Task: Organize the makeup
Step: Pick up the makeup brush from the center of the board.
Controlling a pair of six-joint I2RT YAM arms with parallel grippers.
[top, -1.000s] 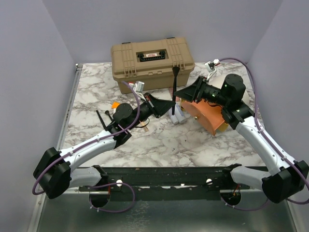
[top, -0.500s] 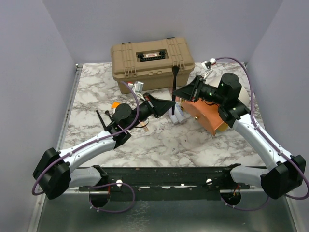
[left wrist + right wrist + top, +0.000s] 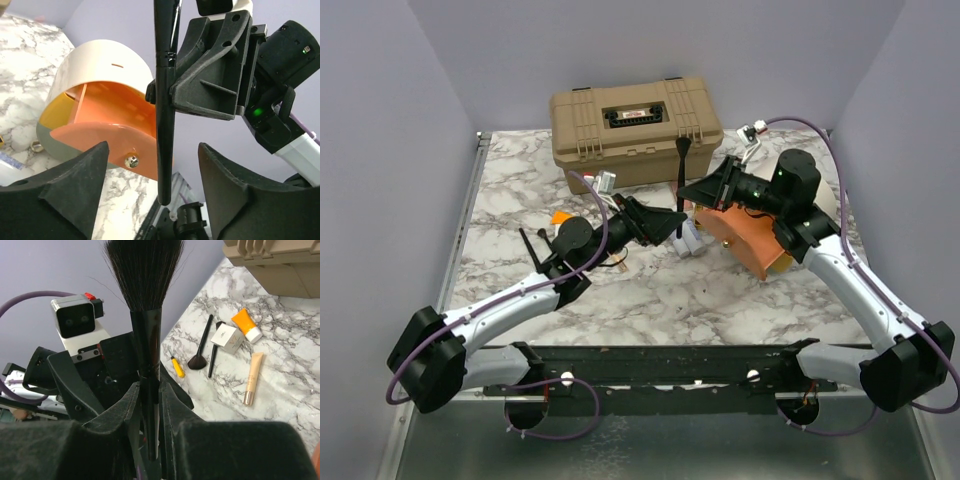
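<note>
Brush [image 3: 146,330] in R end effector [image 3: 150,392], L end effector [image 3: 152,147] spread, case [image 3: 588,132] label illegible

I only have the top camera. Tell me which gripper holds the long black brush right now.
Observer: The right gripper; its wrist camera shows both fingers clamped on the long black makeup brush.
Operator: Check the left one.
Observer: The left gripper stands open; its wrist camera shows the handle between its fingers, touching neither.
Operator: Name the makeup lying loose.
Observer: The right wrist camera shows an orange tube, a pale tube, a small white box and a short yellow pencil.
</note>
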